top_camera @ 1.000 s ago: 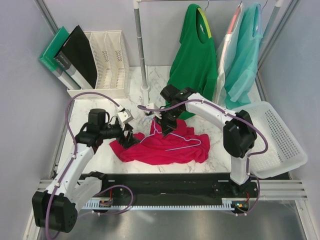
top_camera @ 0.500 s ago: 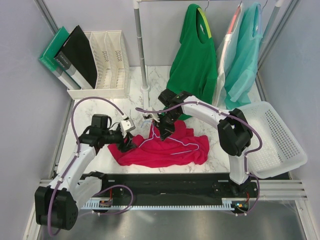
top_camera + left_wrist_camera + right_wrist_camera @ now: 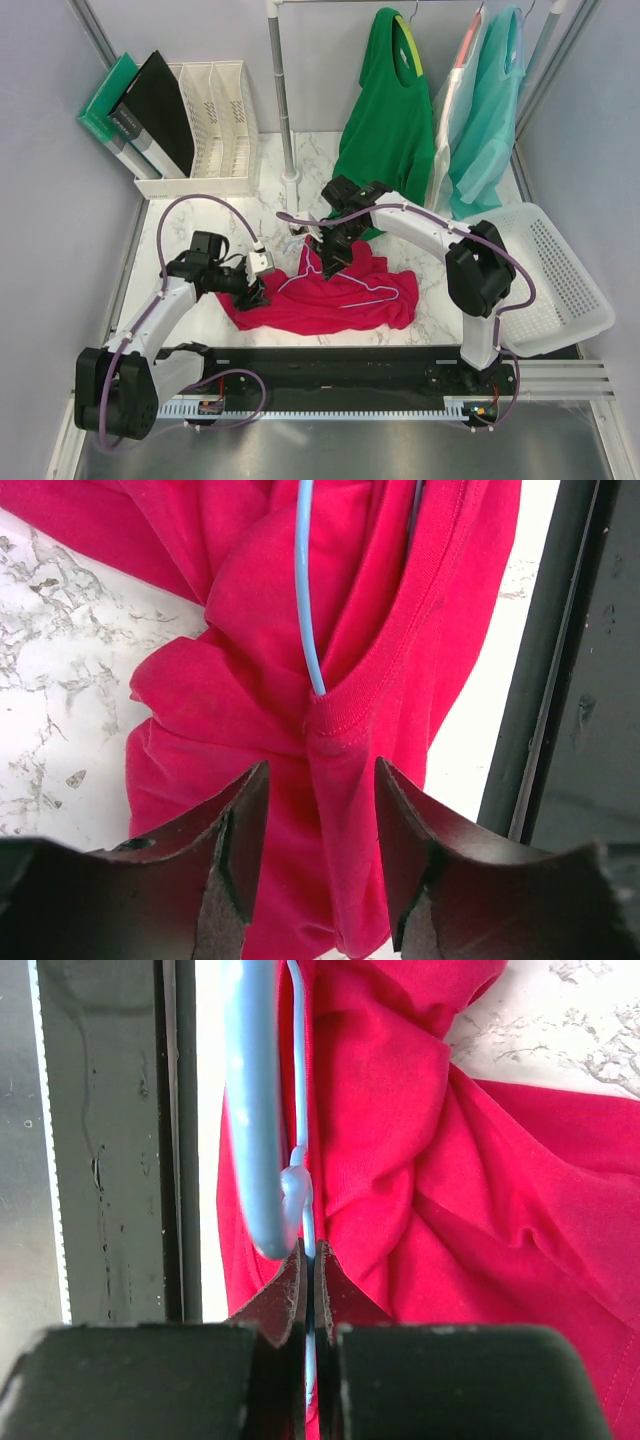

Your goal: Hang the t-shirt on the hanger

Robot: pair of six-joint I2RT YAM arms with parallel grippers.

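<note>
Crimson t-shirt [image 3: 240, 670] collar lies between half-open left jaws (wrist view only); right jaws pinch hanger [image 3: 248, 1110].

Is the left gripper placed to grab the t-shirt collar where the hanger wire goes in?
Probably yes. The left gripper has open jaws astride the collar fold of the t-shirt, just short of where the hanger wire enters it, nothing between. The right gripper pinches the hanger near its hook.
</note>
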